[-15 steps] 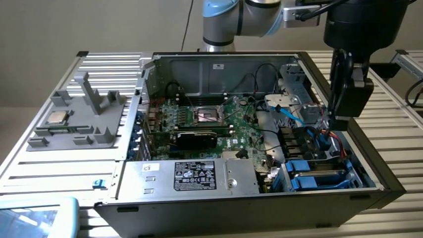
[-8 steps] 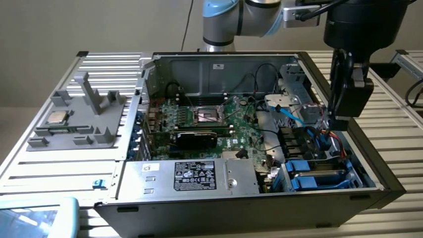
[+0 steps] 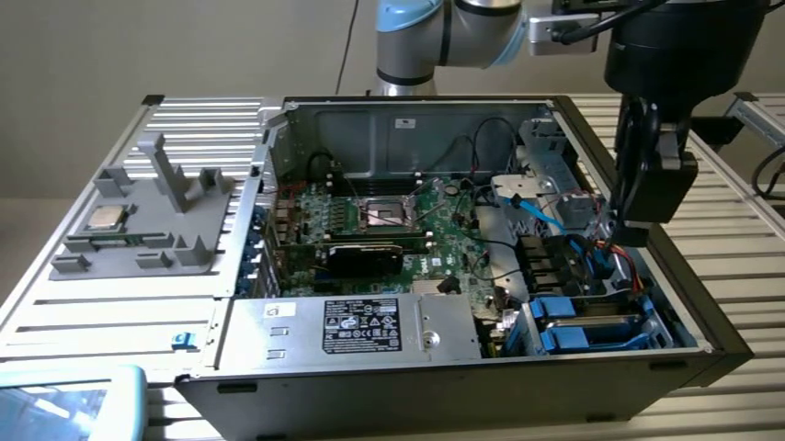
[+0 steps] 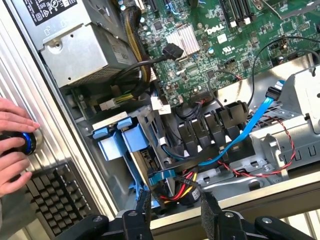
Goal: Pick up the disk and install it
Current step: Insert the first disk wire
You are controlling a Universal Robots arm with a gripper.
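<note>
Tool [image 4: 175,214] jaws apart, holding nothing, over the front corner of the case [image 3: 429,384], where the disk [image 4: 120,142] sits in its blue carrier. Square up to the carrier handles and keep clear of the blue cable [image 4: 255,120].
</note>
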